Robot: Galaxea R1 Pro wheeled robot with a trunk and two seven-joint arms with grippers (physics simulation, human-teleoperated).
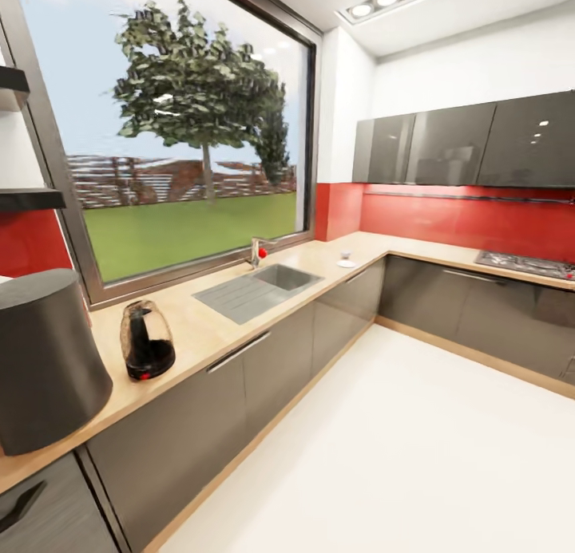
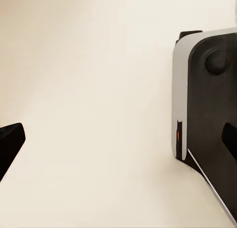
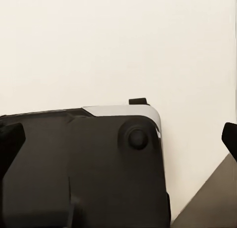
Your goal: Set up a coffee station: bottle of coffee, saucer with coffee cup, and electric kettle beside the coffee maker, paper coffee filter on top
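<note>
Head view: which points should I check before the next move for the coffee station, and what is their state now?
1. Coffee maker on the countertop: ok.
2. Electric kettle next to it: ok, upright, not touching.
3. Saucer next to the coffee maker: not ok; it lies far beyond the sink.
4. Coffee cup on the saucer: cannot tell, too small.
5. Bottle of coffee off the kitchen shelf: cannot tell.
6. Left gripper and right gripper open, empty: ok.

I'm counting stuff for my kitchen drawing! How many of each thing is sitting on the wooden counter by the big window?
Coffee maker: 1
Electric kettle: 1
Saucer with a small cup on it: 1 set, too small to see clearly
Total: 3 on the countertop, not counting the built-in sink, tap or stove.
</note>
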